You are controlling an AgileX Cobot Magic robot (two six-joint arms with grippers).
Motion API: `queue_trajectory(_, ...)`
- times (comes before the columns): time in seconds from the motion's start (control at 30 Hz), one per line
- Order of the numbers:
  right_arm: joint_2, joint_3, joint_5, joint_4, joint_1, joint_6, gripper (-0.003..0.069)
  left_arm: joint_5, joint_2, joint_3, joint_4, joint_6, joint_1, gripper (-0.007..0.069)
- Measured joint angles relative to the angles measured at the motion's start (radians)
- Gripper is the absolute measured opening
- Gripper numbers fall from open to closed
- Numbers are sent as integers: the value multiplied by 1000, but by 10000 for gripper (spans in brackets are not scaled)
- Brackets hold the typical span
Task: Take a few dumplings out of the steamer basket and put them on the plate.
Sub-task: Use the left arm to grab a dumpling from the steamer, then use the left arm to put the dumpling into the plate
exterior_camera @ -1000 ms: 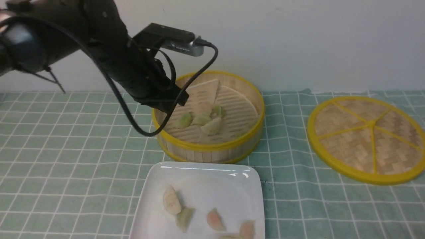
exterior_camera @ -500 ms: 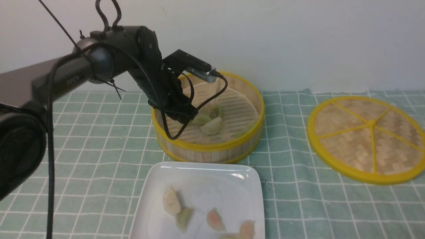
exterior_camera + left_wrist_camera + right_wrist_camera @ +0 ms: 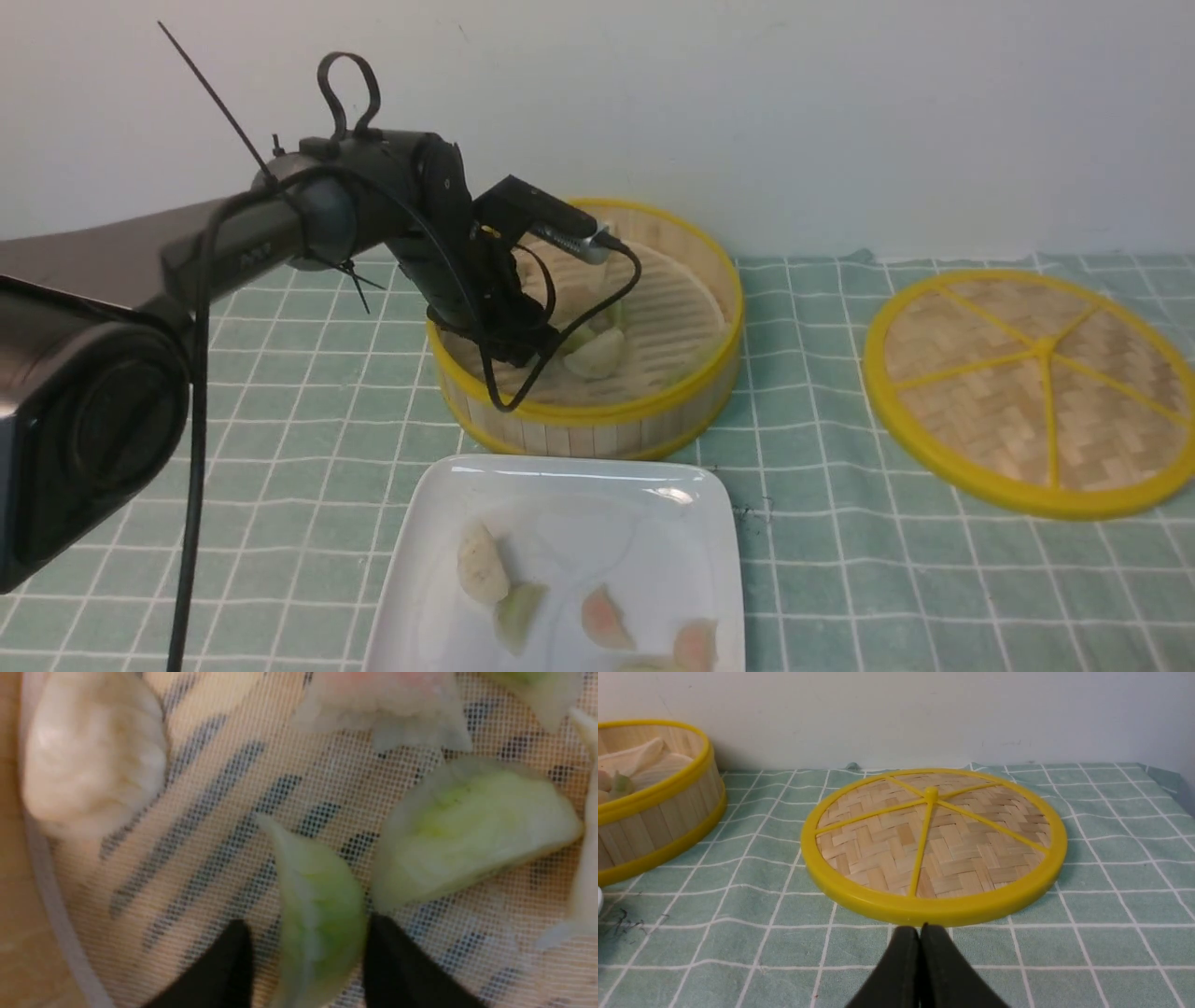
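The steamer basket (image 3: pixel 597 411) stands at the back centre and holds several dumplings (image 3: pixel 597 353). My left gripper (image 3: pixel 306 926) is down inside it, open, with its black fingers (image 3: pixel 387 952) on either side of a pale green dumpling (image 3: pixel 317 905) lying on the mesh floor. One finger touches the dumpling; the other stands a little apart. A second green dumpling (image 3: pixel 472 830), a cream one (image 3: pixel 88 765) and a pinkish one (image 3: pixel 373 700) lie nearby. The plate (image 3: pixel 560 471) in front of the basket carries several dumplings (image 3: pixel 483 563). My right gripper (image 3: pixel 920 931) is shut and empty, held well above the cloth.
The flat woven yellow-rimmed lid (image 3: pixel 1032 392) lies on the checked green cloth to the right, just ahead of the right gripper in its wrist view (image 3: pixel 934 844). The basket's wall (image 3: pixel 644 802) shows there too. A pale wall runs close behind the basket.
My left arm has swung down and forward into the basket, bringing the open gripper down around the green dumpling. The dumplings on the plate have not moved.
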Motion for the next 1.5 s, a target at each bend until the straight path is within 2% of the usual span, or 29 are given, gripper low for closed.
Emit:
queue_trajectory(0.07, 0, 0, 0, 0, 0, 0, -15, 47, -1, -25, 4, -41, -1, 163)
queue_trajectory(0.33, 0, 0, 0, 0, 0, 0, -15, 382, -133, -222, 9, -92, -1, 169)
queue_trajectory(0.47, 0, 0, 0, 0, 0, 1, -15, 412, -262, -236, 9, -94, -1, 169)
queue_trajectory(0.6, 0, 0, 0, 0, 0, 1, -15, 422, -449, -90, -4, -128, -5, 169)
queue_trajectory(0.63, 0, 0, 0, 0, 0, 1, -15, 423, -538, 23, -23, -137, -16, 169)
queue_trajectory(0.77, 0, 0, 0, 0, 0, 1, -15, 428, -655, 247, -54, -129, -68, 169)
queue_trajectory(0.87, 0, 0, 0, 0, 0, 1, -15, 381, -685, 440, -69, -98, -143, 169)
queue_trajectory(0.97, 0, 0, 0, 0, 0, 1, -15, 203, -655, 586, -71, -80, -214, 169)
queue_trajectory(1.13, 0, 0, 0, 0, 0, 1, -15, -4, -571, 653, -71, -78, -259, 173)
queue_trajectory(1.23, 0, 0, 0, 0, 0, 1, -15, -74, -520, 654, -86, -78, -266, 230)
queue_trajectory(1.4, 0, 0, 0, 0, 0, 1, -15, -82, -465, 653, -108, -100, -266, 472)
queue_trajectory(1.5, 0, 0, 0, 0, 0, 1, -15, -64, -469, 642, -113, -129, -266, 533)
